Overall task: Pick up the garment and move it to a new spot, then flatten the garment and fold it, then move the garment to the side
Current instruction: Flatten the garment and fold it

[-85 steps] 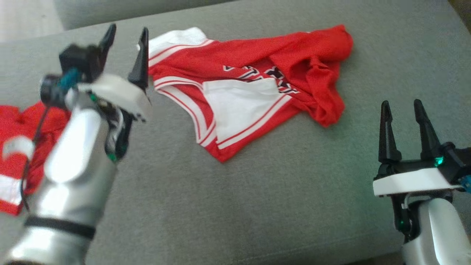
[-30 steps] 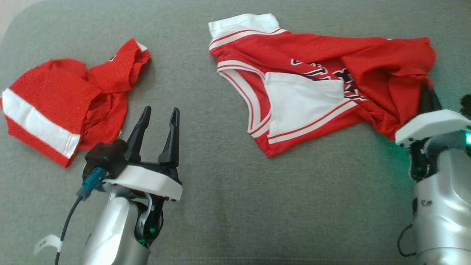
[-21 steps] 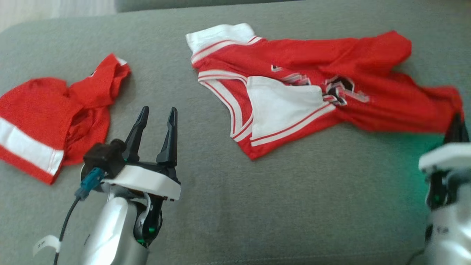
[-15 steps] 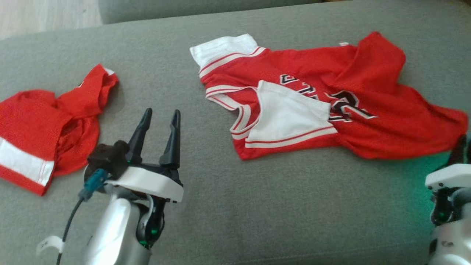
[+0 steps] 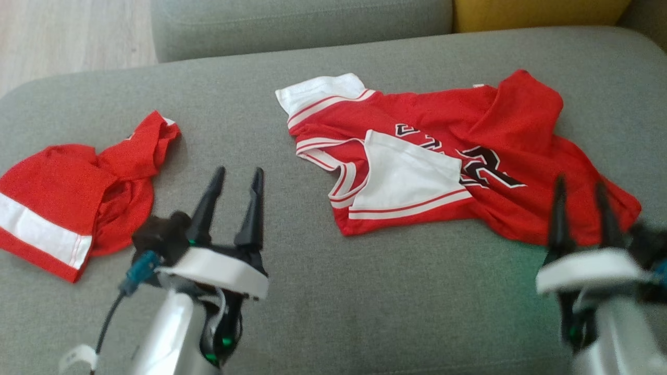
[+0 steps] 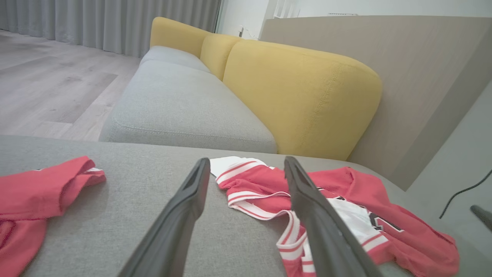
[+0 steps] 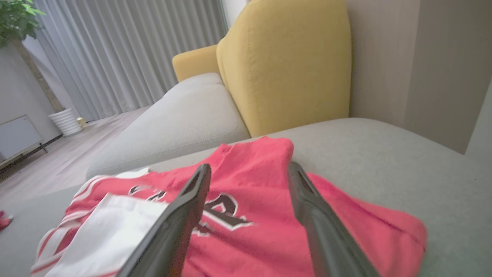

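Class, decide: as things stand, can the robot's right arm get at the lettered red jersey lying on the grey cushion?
Probably yes. The right tool hangs open at the near edge of the jersey, fingers pointing over it, with nothing between them. The other red garment lies well off to the left.

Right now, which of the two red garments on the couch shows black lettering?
The jersey spread out near the right gripper; the crumpled red garment at the left shows a plain white band instead.
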Tool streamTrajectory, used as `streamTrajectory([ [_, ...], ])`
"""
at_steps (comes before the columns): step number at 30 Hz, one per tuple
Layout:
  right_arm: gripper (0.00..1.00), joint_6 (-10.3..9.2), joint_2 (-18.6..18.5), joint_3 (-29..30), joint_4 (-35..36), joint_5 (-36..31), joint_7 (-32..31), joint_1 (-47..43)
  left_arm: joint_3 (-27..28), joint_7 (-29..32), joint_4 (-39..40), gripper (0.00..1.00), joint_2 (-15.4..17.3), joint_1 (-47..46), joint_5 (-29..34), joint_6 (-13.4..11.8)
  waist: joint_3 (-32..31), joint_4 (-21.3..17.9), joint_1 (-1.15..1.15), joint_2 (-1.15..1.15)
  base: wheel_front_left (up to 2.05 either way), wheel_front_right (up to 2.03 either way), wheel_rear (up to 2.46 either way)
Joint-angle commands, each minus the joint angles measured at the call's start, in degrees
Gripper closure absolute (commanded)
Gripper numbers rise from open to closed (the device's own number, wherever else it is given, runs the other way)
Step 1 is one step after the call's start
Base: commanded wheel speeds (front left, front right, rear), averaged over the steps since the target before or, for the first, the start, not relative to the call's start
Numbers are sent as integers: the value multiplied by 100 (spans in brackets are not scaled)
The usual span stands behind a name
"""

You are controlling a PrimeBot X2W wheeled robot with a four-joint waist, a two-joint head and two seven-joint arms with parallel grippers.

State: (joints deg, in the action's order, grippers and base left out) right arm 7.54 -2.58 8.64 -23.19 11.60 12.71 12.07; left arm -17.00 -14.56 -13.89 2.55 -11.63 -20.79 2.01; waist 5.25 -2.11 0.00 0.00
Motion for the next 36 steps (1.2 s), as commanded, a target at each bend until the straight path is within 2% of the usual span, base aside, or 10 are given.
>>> streamTrajectory([
  [1,0,-5,-30,-253,318,51,88,-103,97,-44,243,0,33,-63,-74,-12,-53,18,0,0,0,0,0],
  [8,0,-5,-30,-608,990,167,-31,-614,-109,-44,293,0,33,2,-143,-57,-12,-14,0,0,0,0,0],
  [13,0,-5,-30,-643,1291,128,-148,-645,-383,-44,93,0,33,-273,-54,81,175,-89,0,0,0,0,0],
  [16,0,-5,-30,-659,1385,124,-180,-656,-766,27,-209,0,33,-629,23,231,313,-156,0,0,0,0,0],
  [21,0,-5,-30,-770,1468,132,-192,-595,-1357,378,-729,0,33,-1457,52,341,596,-322,0,0,0,0,0],
  [31,0,-5,-30,-1076,1492,194,-118,-315,-1867,1001,-2065,0,32,-3106,31,162,1191,-717,0,0,0,0,0],
  [36,0,-5,-30,-1145,1395,240,-39,-196,-2029,1071,-2802,0,32,-3679,-45,150,1377,-904,0,0,0,0,0],
])
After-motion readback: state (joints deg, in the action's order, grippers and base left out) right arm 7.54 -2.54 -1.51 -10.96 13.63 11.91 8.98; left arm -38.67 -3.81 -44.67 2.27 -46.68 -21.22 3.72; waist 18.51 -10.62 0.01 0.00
